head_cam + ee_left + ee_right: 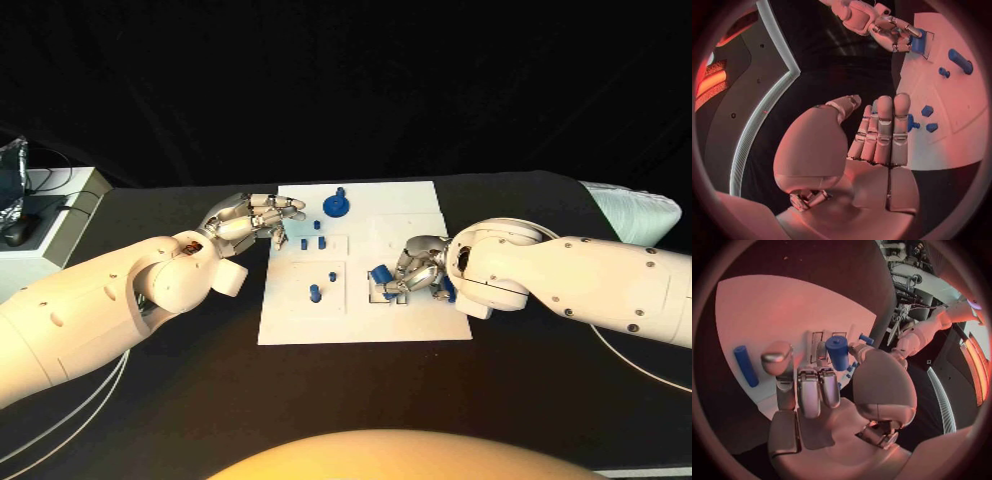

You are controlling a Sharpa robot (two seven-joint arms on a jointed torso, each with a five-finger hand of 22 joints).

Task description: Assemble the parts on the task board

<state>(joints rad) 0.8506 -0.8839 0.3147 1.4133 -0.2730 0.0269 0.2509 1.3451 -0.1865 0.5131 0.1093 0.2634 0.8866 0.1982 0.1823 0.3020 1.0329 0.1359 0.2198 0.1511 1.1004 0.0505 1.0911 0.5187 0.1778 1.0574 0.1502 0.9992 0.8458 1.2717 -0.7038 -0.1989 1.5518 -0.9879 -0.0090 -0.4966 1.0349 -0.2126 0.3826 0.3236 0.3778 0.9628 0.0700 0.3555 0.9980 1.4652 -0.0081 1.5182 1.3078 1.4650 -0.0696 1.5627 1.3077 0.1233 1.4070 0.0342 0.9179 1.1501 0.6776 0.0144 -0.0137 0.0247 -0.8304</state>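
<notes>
The white task board (382, 325) lies in the middle of the black table. My right hand (415, 268) hovers over its right half and pinches a blue cylinder part (837, 352) between thumb and fingers above the outlined slots; the same part (381, 275) shows by the fingertips in the head view. My left hand (257, 222) hovers over the board's left edge with its fingers (882, 130) straight and nothing in it. A round blue part (336, 205) stands near the far edge. Two small blue parts (313, 243) sit by the left fingers, and a blue peg (315, 293) is nearer.
A white box (58, 215) with cables stands at the table's far left. A pale ribbed object (635, 210) lies at the far right. White cables (58, 425) hang off the near left. Black table surrounds the board.
</notes>
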